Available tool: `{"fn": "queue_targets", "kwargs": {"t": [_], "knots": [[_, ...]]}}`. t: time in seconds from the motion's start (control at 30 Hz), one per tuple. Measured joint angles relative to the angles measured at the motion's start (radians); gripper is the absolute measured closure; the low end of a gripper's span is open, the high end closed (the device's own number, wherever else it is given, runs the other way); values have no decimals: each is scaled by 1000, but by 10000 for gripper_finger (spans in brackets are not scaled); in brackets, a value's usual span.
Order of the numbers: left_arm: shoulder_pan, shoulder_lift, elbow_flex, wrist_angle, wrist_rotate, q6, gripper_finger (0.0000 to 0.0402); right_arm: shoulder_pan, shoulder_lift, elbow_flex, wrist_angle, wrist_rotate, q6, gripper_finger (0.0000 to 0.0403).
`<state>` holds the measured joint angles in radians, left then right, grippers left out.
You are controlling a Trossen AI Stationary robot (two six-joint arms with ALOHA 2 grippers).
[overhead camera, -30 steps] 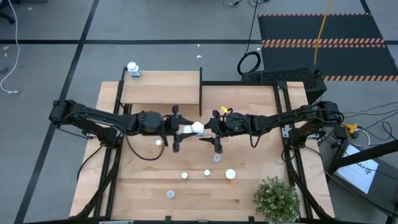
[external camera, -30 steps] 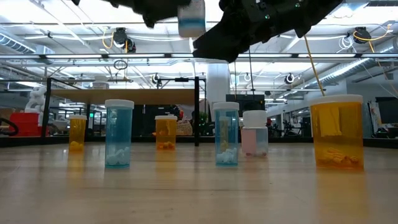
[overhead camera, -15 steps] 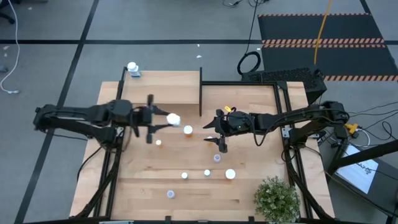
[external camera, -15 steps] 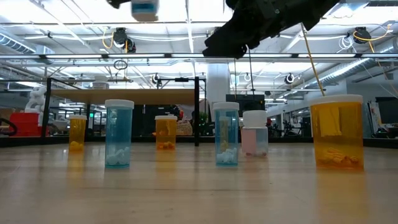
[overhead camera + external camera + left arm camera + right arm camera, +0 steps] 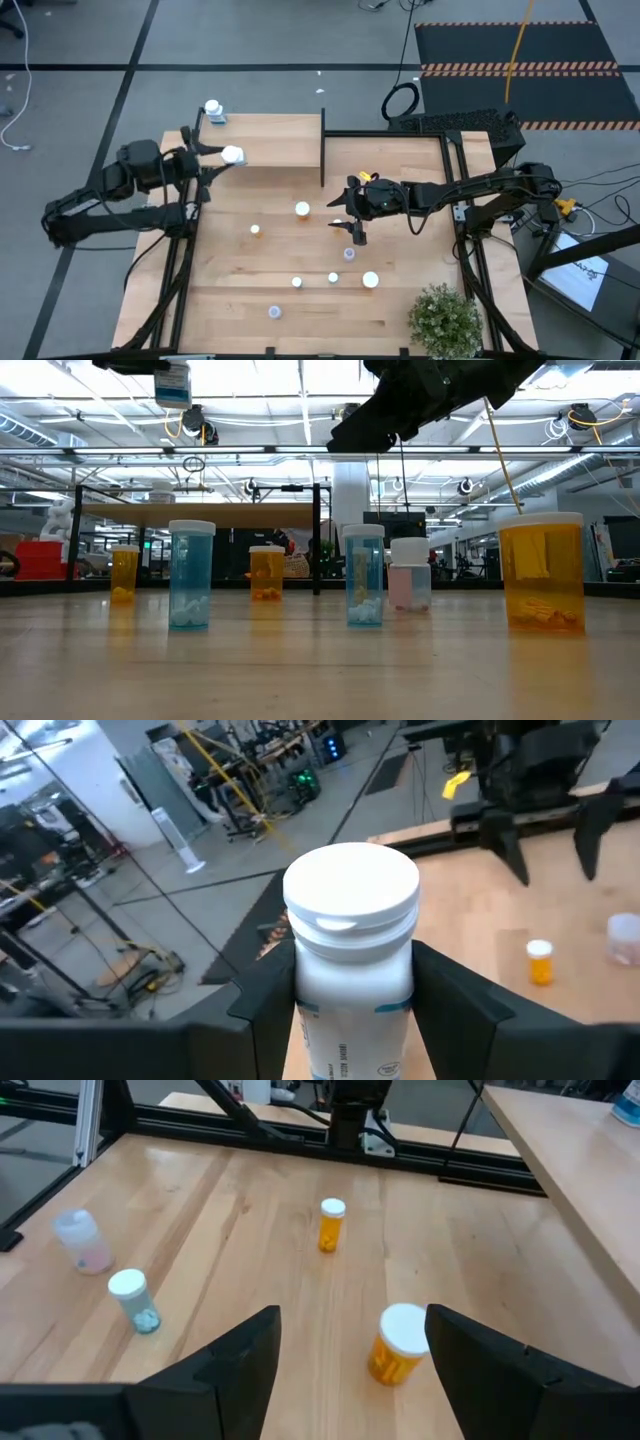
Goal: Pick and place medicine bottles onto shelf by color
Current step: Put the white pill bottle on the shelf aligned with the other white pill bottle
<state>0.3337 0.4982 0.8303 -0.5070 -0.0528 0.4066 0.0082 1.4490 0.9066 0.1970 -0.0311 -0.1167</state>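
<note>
My left gripper [image 5: 222,160] is shut on a white medicine bottle with a white cap [image 5: 232,155], held high over the near left part of the shelf [image 5: 270,135]. The bottle also shows in the low view [image 5: 173,382]. Another white bottle [image 5: 213,110] stands on the shelf's far left corner. My right gripper [image 5: 346,214] is open and empty above the table's middle, just right of an orange bottle [image 5: 302,209]. Several more bottles stand upright on the tabletop, among them a small orange one [image 5: 255,229] and a pale one [image 5: 349,254]. My left gripper pinches the white bottle's body just below the cap [image 5: 352,982] between its two fingers [image 5: 452,1005], one on each side. The fingers come about level from the table's left. The bottle stands upright with its cap [image 5: 350,888] up, lifted clear of shelf and table.
The shelf's black upright panel [image 5: 322,148] stands at its right end. A row of bottles [image 5: 333,277] stands near the table's near edge. A green potted plant [image 5: 445,320] is at the near right corner. In the right wrist view an orange bottle [image 5: 398,1342] stands between the open fingers.
My left gripper has carried the white bottle from the table's middle toward the left and far edges, to above the shelf's near left part, keeping it high and upright. My right gripper has stayed open over the middle.
</note>
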Motion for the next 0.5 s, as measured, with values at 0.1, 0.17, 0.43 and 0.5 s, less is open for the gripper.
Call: {"fn": "queue_targets", "kwargs": {"t": [0.1,0.17,0.43,0.5], "knots": [[72,-3,0,-13,66,26,232,0,0,0,-1,0,-8,160],[117,6,0,-24,112,38,231,0,0,0,-3,0,-10,161],[305,71,0,0,245,72,224,0,0,0,-15,0,-41,161],[356,85,-1,37,291,70,228,0,0,0,-15,0,-53,161]]}}
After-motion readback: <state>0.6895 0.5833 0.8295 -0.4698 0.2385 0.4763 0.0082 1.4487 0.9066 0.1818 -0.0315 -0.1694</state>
